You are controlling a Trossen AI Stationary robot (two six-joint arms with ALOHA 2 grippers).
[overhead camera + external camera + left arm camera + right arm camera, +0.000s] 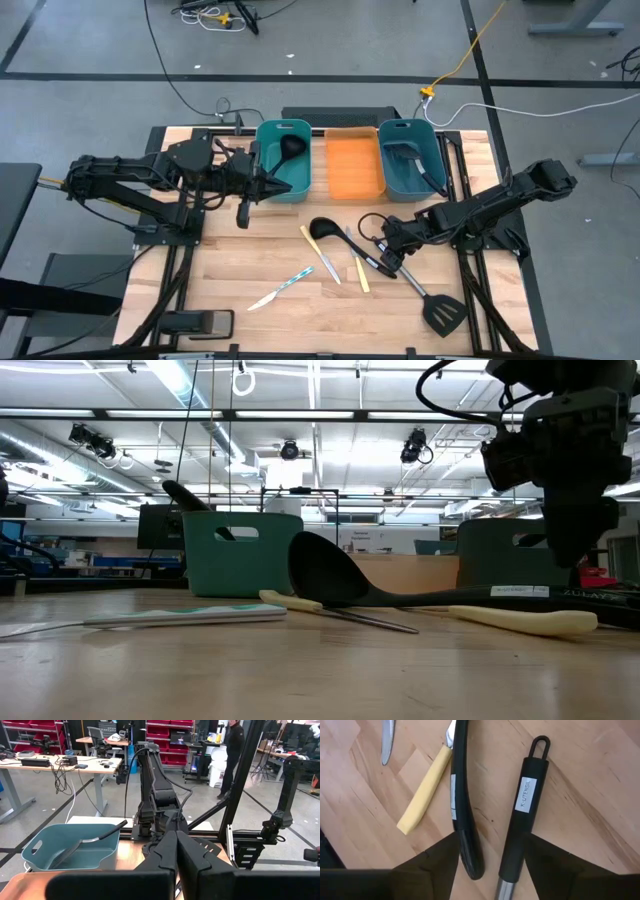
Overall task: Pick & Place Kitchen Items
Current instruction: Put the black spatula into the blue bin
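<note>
Pale wooden table on a grey concrete floor; workshop shelving and a person beyond; right gripper spread wide, empty, straddling ladle and spatula handles mid-table; left gripper shut, empty, beside the left teal bin.

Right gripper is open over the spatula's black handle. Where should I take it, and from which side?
Grip the spatula handle mid-length, near its white label, coming straight down with the right gripper. It lies flat; the ladle handle sits close beside, so keep one finger between them.
</note>
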